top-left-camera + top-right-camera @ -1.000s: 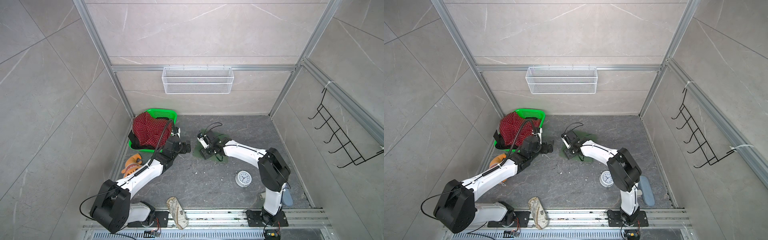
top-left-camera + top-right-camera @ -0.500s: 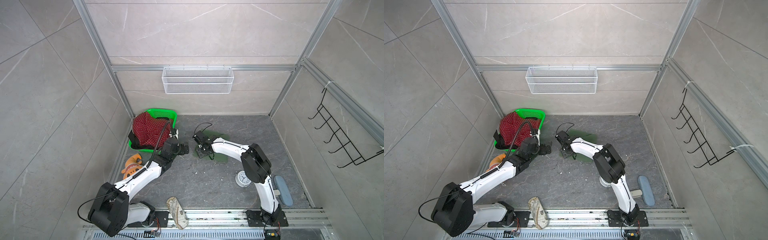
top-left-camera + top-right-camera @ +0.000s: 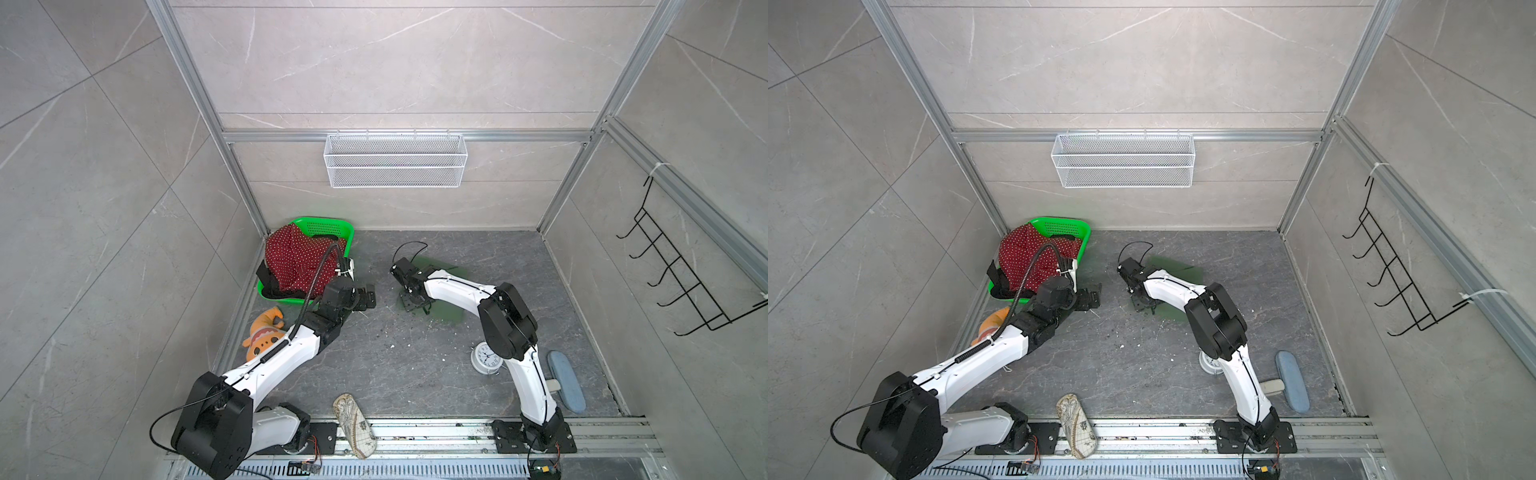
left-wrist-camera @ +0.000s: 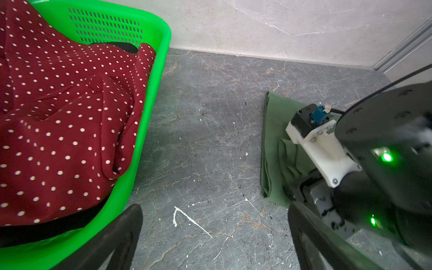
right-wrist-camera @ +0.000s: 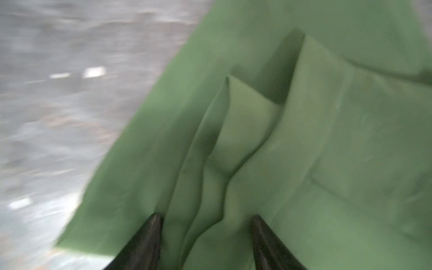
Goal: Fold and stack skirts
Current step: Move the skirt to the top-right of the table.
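A dark green skirt (image 3: 446, 309) (image 3: 1177, 266) (image 4: 272, 140) lies partly folded on the grey floor. My right gripper (image 3: 413, 301) (image 3: 1142, 303) (image 5: 205, 218) presses down near the skirt's left edge. Its jaws stand apart, and a ridge of green cloth (image 5: 327, 140) runs between the tips without being pinched. The red polka-dot skirt (image 3: 293, 259) (image 3: 1025, 257) (image 4: 58, 105) is heaped in the basket. It lies on the black skirt (image 3: 266, 278) (image 4: 46, 230). My left gripper (image 3: 368, 297) (image 3: 1094, 295) (image 4: 215, 210) hangs open and empty over bare floor between the basket and the green skirt.
The bright green basket (image 3: 328, 226) (image 4: 149, 117) sits in the back left corner. An orange plush toy (image 3: 264, 334) lies by the left wall. A white alarm clock (image 3: 486, 357), a blue brush (image 3: 565, 380) and a patterned slipper (image 3: 353, 424) lie at the front. A wire shelf (image 3: 395, 166) hangs on the back wall.
The right arm's elbow has swung left and its gripper has come down near the green skirt's left edge, closing a little. The left arm has barely moved.
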Motion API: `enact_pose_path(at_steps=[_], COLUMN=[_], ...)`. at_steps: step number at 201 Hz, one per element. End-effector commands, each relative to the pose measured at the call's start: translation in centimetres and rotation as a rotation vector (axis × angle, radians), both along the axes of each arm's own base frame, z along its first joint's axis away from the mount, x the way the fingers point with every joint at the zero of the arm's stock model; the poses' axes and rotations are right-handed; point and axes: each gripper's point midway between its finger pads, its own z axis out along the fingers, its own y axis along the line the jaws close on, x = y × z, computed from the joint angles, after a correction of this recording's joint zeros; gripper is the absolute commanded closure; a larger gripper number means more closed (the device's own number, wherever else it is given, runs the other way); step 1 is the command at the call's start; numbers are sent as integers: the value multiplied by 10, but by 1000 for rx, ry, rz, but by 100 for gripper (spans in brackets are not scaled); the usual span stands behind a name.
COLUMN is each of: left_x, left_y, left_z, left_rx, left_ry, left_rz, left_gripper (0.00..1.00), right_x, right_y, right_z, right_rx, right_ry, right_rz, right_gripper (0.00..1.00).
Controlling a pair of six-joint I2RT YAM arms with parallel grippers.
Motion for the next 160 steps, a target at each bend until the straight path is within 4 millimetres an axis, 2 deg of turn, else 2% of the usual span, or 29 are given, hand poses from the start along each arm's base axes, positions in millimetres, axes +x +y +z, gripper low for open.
enact_pose_path(at_steps=[1, 30, 48, 85, 120, 160], left_x=[0, 0, 0, 0, -2, -4], left_y=[11, 15, 18, 22, 27, 33], left_z=[11, 12, 14, 17, 19, 17], left_rx=[19, 30, 36, 49, 62, 77], left_ry=[-35, -37, -42, -45, -49, -45], left_rz=[31, 39, 45, 52, 63, 76], left_gripper=[0, 0, 0, 0, 0, 0], right_x=[-1, 25, 40, 66, 87, 87], right_y=[-55, -92, -106, -112, -119, -131], right_z=[-24, -21, -19, -19, -16, -20], right_rx=[-187, -181, -168, -212, -228, -251], right_ry=[81, 101, 103, 89, 120, 167], right_rz=[31, 24, 37, 205, 278, 294], right_gripper=[37, 36, 36, 35, 36, 35])
